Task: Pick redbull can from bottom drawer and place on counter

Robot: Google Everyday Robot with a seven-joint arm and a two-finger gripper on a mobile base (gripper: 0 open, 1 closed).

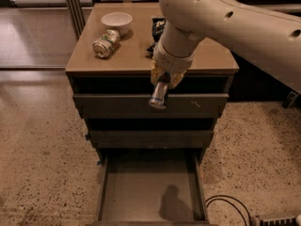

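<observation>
My gripper (pixel 162 81) hangs in front of the cabinet's top edge, shut on the redbull can (pixel 159 96), a slim silver-and-blue can that tilts down below the fingers. It is in the air, in front of the upper drawer and just below the level of the counter (pixel 136 60). The bottom drawer (pixel 151 192) is pulled open below, its flat floor bare apart from the arm's shadow.
On the counter lie a fatter green-and-white can (pixel 106 43) on its side, a white bowl (pixel 116 20) and a dark snack bag (pixel 157 29) partly behind my arm. A black cable (pixel 230 206) lies on the speckled floor at the lower right.
</observation>
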